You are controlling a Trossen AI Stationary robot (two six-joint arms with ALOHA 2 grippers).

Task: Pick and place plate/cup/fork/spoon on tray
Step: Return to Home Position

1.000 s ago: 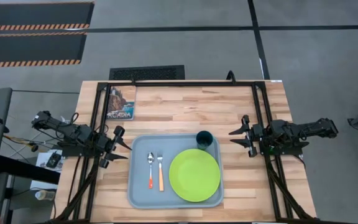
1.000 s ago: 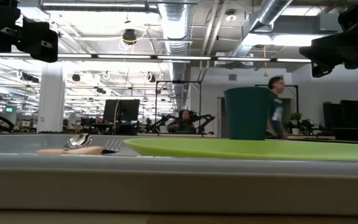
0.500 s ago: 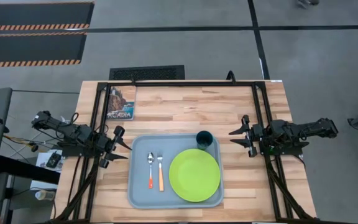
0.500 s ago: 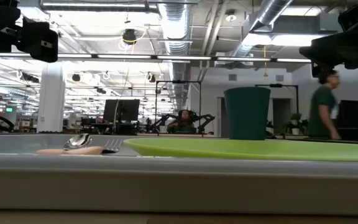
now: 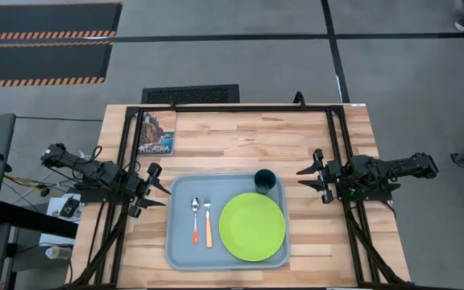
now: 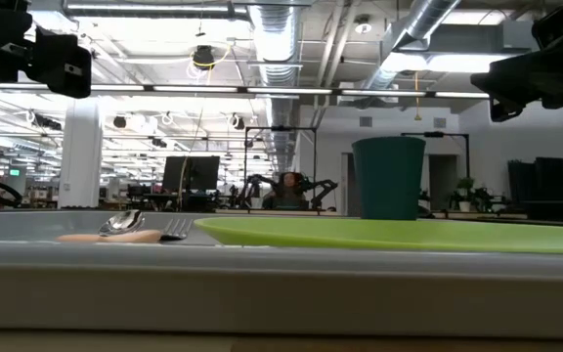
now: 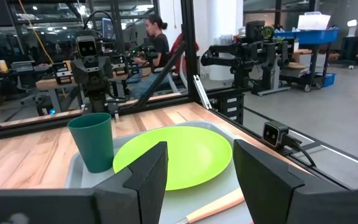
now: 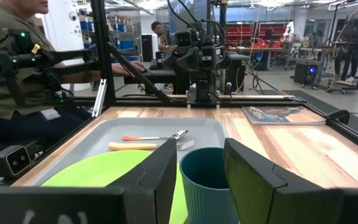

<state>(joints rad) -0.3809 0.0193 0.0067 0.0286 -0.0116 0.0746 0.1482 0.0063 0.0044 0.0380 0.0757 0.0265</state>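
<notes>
Lime-green and seemingly plastic, the plate (image 5: 252, 226) lies flat on the tray (image 5: 182, 246), filling its 3 o'clock half. I judge it light, stiff and smooth; lying flush, it offers only its thin rim, so the edge is the place to pinch, and it could slide under a nudge. At the plate's 12 o'clock, in the tray's far corner, the dark teal cup (image 5: 265, 179) stands upright, just beside the plate's rim. It looks light and rigid, with a slightly tapered wall; one finger inside and one outside the lip seems the surest hold. At the plate's 9 o'clock the fork (image 5: 208, 222) and the spoon (image 5: 196, 218) lie side by side, orange handles towards 6 o'clock, spoon farther out. Both look thin, hard and low on the tray floor, likely slippery at the metal ends; the handles give better purchase.

All four pieces lie on the tray, so I judge the placing done.

The left gripper (image 5: 161, 192) hangs just off the tray's 9 o'clock edge, fingers parted, empty, touching nothing. The right gripper (image 5: 308, 179) waits at the tray's 3 o'clock side, near the cup but apart from it, likewise parted and empty.
</notes>
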